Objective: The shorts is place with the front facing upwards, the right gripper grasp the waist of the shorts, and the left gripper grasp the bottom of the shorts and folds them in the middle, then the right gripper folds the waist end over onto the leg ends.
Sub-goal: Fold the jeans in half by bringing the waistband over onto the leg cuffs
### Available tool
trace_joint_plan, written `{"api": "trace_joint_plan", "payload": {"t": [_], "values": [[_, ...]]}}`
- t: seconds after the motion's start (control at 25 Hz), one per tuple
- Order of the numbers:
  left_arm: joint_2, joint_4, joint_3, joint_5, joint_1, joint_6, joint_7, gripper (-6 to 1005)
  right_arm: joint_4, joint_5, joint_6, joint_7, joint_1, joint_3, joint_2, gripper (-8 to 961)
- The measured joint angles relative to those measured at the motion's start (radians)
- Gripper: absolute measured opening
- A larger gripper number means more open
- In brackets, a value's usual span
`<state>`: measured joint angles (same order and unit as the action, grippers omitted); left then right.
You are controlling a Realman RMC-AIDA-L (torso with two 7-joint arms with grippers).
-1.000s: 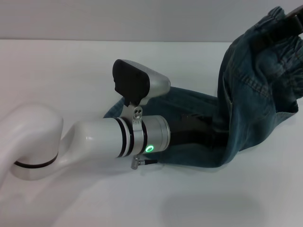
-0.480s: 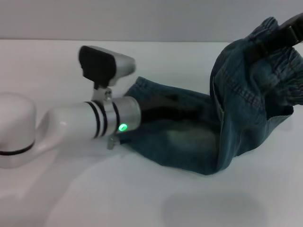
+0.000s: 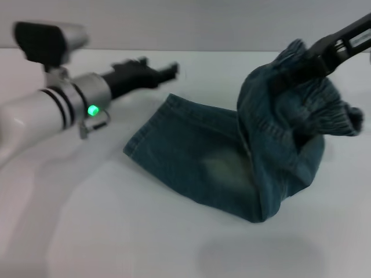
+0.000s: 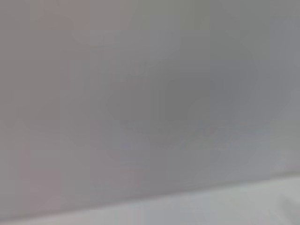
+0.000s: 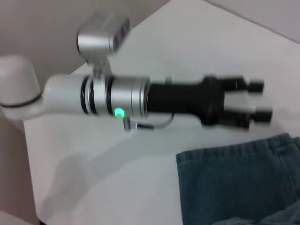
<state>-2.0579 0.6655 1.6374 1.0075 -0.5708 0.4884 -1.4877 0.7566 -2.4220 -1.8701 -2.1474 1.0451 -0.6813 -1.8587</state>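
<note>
The left gripper [image 3: 168, 72] has let go of the leg ends [image 3: 148, 130] and pulled clear of the shorts [image 3: 232, 162]; a second ago its arm lay across the denim, and now it hangs over bare white table [image 3: 174, 243] just beyond the hem, fingers [image 5: 255, 99] spread apart and holding nothing, as the right wrist view shows plainly. The legs, folded lengthwise, lie flat on the table with the hemmed edge toward the robot's left. At the far right the right gripper [image 3: 324, 52] stays clamped on the ruffled waist [image 3: 316, 104], which it has carried down and leftward, so the upper half of the garment now stands in a bunched hump over the thigh section. The left wrist view shows only blank grey surface. By the look of it the first fold is done and the last one is under way: the waist needs to travel on across the flat legs and come down near the hems, and the bunching suggests the cloth may land rumpled unless it is drawn out as it goes.
</note>
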Motion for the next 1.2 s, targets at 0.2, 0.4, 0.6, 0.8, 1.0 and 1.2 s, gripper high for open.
{"api": "trace_joint_plan", "payload": {"t": [0.2,0.4,0.6,0.8,1.0,1.2], "values": [[0.000,0.006,-0.128,0.000,0.017,0.006,0.066,827,-0.005,0.001,0.059,0.037,0.016,-0.041,-0.043,66],[-0.002,0.003,-0.161,-0.002,0.017,0.007,0.100,827,-0.018,0.001,0.126,0.073,0.041,-0.084,-0.083,66],[-0.002,0.000,-0.165,-0.005,0.011,0.007,0.101,827,-0.063,0.001,0.200,0.106,0.070,-0.127,-0.100,65],[-0.002,0.000,-0.177,-0.007,0.008,0.007,0.104,827,-0.098,0.000,0.253,0.119,0.097,-0.165,-0.117,110],[-0.004,-0.002,-0.179,-0.009,0.006,0.005,0.115,827,-0.107,0.001,0.277,0.127,0.119,-0.191,-0.130,219],[-0.006,-0.003,-0.181,-0.009,0.004,0.003,0.131,827,-0.108,0.002,0.306,0.137,0.138,-0.205,-0.141,323]]}}
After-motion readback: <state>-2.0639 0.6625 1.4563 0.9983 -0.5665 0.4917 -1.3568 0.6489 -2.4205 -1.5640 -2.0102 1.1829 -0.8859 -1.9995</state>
